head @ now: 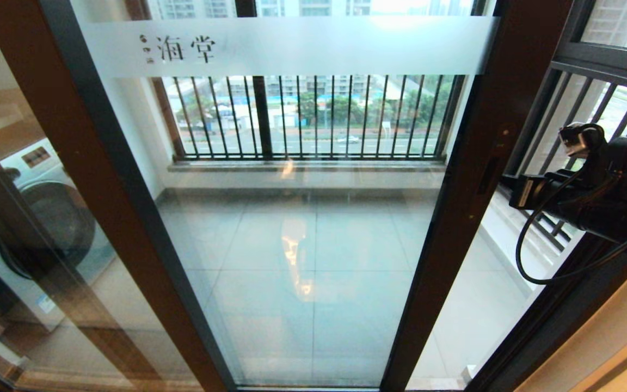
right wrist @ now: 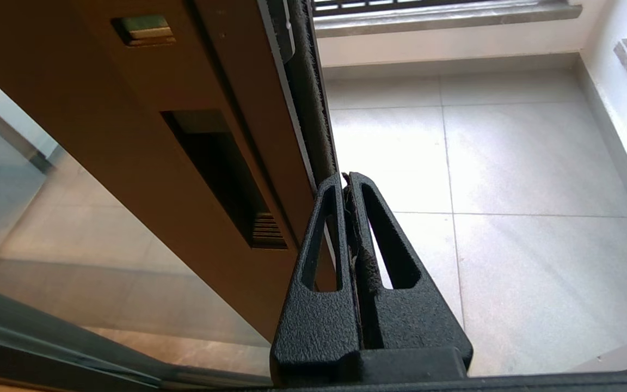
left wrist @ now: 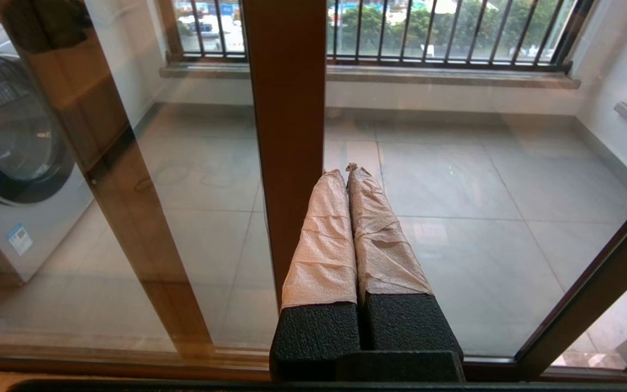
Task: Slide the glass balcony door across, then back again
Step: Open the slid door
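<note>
The glass balcony door [head: 302,218] stands partly slid across, its upright stile just left of the right gripper [right wrist: 346,182], whose fingers are pressed together, empty, beside the handle slot [right wrist: 221,174]. The left gripper [left wrist: 349,170] idles, fingers together.

Dark brown-framed glass balcony door [head: 302,228], frosted white band [head: 292,46].
</note>
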